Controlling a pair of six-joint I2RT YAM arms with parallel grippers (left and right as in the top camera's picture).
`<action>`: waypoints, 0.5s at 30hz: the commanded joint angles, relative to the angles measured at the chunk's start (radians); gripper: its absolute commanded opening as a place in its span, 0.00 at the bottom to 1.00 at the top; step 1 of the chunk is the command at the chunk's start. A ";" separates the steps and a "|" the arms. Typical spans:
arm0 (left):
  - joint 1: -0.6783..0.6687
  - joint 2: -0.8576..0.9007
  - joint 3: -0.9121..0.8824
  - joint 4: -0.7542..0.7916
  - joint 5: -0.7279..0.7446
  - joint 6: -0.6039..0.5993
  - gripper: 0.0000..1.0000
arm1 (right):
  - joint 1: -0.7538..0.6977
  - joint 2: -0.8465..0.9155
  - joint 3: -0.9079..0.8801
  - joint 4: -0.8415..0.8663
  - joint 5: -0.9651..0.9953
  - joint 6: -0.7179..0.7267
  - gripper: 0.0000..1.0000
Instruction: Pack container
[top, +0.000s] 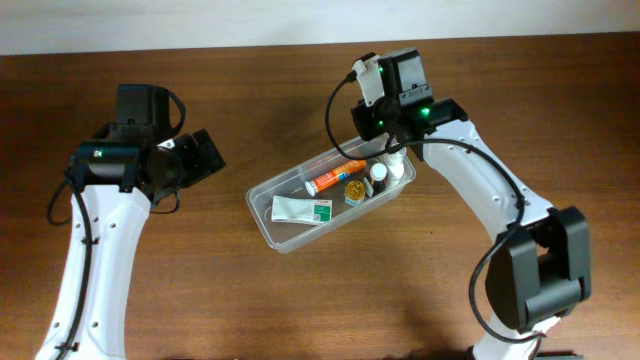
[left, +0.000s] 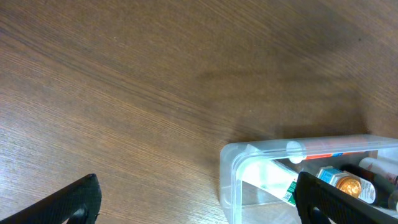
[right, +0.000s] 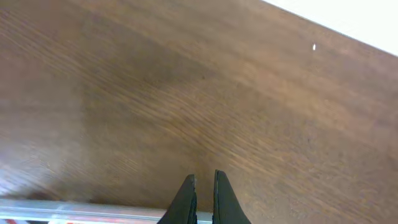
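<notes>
The clear plastic container (top: 290, 240) lies slantwise at the table's middle. In it are an orange tube (top: 335, 178), a white-and-green box (top: 302, 209), a small gold-lidded jar (top: 354, 192) and small white bottles (top: 395, 168). My left gripper (top: 208, 153) is open and empty, left of the container. In the left wrist view its fingers (left: 199, 186) are spread wide, with the container's near corner (left: 230, 168) between them and the box (left: 273, 180) and jar (left: 348, 185) inside. My right gripper (top: 388, 140) hangs over the container's far right end. Its fingers (right: 204, 182) are shut and empty, above the rim (right: 74, 208).
The brown wooden table (top: 200, 290) carries nothing else that I can see. A white surface beyond the table's far edge (right: 348, 22) shows in the right wrist view. The right arm's base (top: 535, 270) stands at the lower right.
</notes>
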 joint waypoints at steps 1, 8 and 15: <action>0.004 -0.017 -0.007 -0.001 0.007 -0.005 0.99 | 0.004 0.058 0.017 -0.026 0.043 -0.012 0.04; 0.004 -0.017 -0.007 -0.001 0.007 -0.005 0.99 | 0.003 0.077 0.017 -0.061 0.043 -0.012 0.04; 0.004 -0.017 -0.007 -0.001 0.007 -0.005 0.99 | 0.003 0.077 0.017 -0.173 0.050 -0.012 0.04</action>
